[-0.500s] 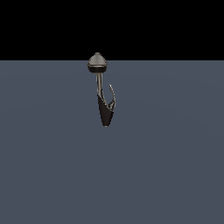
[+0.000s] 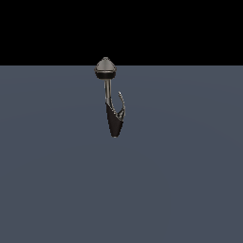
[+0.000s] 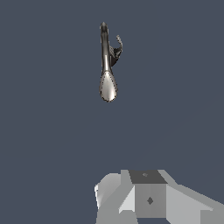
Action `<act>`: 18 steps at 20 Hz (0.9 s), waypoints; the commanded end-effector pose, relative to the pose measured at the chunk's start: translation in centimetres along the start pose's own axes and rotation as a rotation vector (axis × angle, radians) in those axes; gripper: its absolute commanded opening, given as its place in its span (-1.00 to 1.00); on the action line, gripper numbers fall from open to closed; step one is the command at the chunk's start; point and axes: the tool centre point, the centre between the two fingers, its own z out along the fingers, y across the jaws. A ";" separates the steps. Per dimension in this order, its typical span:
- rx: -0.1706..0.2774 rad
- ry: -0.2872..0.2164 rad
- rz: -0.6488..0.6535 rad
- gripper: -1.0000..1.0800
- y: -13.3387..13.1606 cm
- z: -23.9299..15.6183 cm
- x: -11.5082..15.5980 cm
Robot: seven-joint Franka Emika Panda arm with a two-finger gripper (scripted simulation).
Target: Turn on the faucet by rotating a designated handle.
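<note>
1. The small dark metallic faucet with a grey cone-topped cap, a thin stem and a blackish tapered body [image 2: 112,102] sits in the upper middle of the exterior view, its cap just crossing the line where the flat slate-grey ground [image 2: 57,180] meets the black band above.

2. The thin, curved, pale silver sliver of a handle [image 2: 122,102] branches off the dark body on the exterior view's right, sweeping up beside the stem without touching it. The wrist view shows the same lever [image 3: 118,43] hooked off the side of the fixture.

3. The grey blocky gripper [image 3: 148,199] shows only as part of its housing at the lower edge of the wrist view, well apart from the faucet. Its fingertips are out of frame, so I cannot tell how wide the claw stands. Nothing appears to be held.

4. Handling, as a judgement:
   - The fixture looks rigid and anchored, so it should not shift when pushed.
   - The handle looks stiff metal, narrow and smooth, so contact could slip off its curved edge.
   - It likely swings about the body's axis with modest resistance.

5. Where to take hold: near the lever's free upper tip, away from the stem. That gives the most leverage and keeps the fingers clear of the grey cap.
</note>
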 end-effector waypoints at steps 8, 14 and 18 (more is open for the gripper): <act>0.007 -0.008 0.007 -1.00 -0.3 0.1 0.5; 0.045 -0.026 0.060 -1.00 -0.7 0.5 2.2; 0.085 -0.047 0.119 -1.00 -1.1 1.0 4.0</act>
